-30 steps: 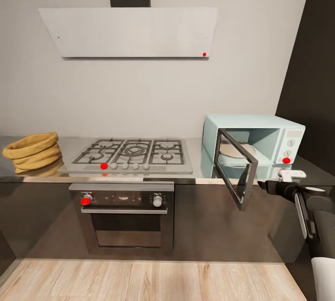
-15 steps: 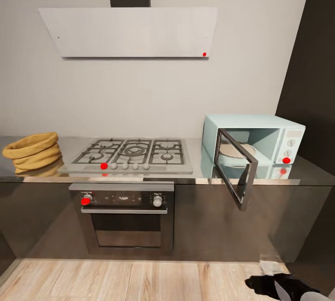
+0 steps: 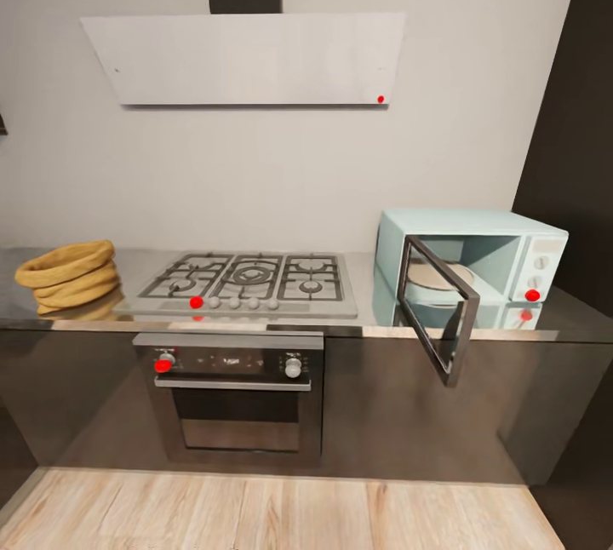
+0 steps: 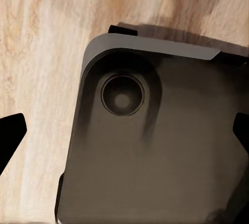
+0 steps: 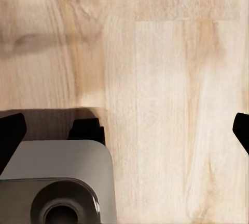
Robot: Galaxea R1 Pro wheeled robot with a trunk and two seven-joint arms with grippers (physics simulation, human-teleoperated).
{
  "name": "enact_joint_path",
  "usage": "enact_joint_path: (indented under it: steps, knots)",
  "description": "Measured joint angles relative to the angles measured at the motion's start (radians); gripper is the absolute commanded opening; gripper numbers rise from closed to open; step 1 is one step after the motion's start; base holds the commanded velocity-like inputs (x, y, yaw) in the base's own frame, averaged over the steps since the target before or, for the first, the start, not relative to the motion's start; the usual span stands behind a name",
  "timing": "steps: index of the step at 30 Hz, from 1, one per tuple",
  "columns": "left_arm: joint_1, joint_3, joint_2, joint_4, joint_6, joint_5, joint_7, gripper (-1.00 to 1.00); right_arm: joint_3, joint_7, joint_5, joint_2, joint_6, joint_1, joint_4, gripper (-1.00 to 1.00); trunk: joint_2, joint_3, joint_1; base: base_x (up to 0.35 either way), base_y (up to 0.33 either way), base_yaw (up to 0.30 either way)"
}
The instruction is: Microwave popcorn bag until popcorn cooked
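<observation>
The tan-yellow popcorn bag (image 3: 68, 276) sits on the grey countertop (image 3: 375, 324) at its far left end. The popcorn is hidden from view. At the right end stands the mint-blue microwave (image 3: 519, 235), its steel-framed door (image 3: 438, 312) swung open toward me and a round plate inside. In the left wrist view my left gripper (image 4: 125, 135) is open, dark fingertips (image 4: 10, 138) wide apart above the robot's grey base. My right gripper (image 5: 127, 133) is open too, its fingertips (image 5: 10, 134) spread over the wood floor.
A gas hob (image 3: 251, 282) lies between the bag and the microwave, with an oven (image 3: 230, 397) below and a flat grey hood (image 3: 247, 59) above. Dark cabinets front the counter. A tall dark panel (image 3: 575, 150) rises at the right. Wood floor (image 3: 281, 512) stretches before the cabinets.
My right arm has dropped from beside the microwave door, down past the bottom edge of the head view. The whole picture shifted slightly right as the camera moved.
</observation>
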Motion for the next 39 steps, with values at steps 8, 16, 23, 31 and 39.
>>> enact_joint_path:
  steps: [8,16,23,31,39]
  knots:
    - [0.0,0.002,-0.001,0.0,0.0,0.001,0.0,1.0,0.001,-0.003,0.002,0.002,0.0,0.007,0.0,1.0,0.0,0.0,0.0,0.0,0.0,0.271]
    - [0.0,0.0,-0.002,0.0,0.0,0.001,0.0,1.0,0.001,-0.005,0.003,0.027,0.0,0.007,-0.001,1.0,0.0,0.0,0.0,0.0,0.0,0.274]
    - [0.0,0.002,-0.002,0.0,0.0,0.001,0.0,1.0,0.002,-0.037,0.003,0.053,-0.028,0.03,-0.002,1.0,0.0,0.0,0.0,0.0,0.0,0.274]
    - [0.0,0.003,-0.002,0.0,0.0,0.001,0.0,1.0,0.001,-0.099,0.001,0.084,-0.042,0.038,-0.001,1.0,0.0,0.004,0.0,0.0,0.0,0.27]
    - [0.0,0.004,-0.002,0.0,0.0,0.001,0.0,1.0,0.001,-0.099,0.003,0.083,-0.046,0.061,-0.002,1.0,0.0,0.011,0.0,0.0,0.0,0.256]
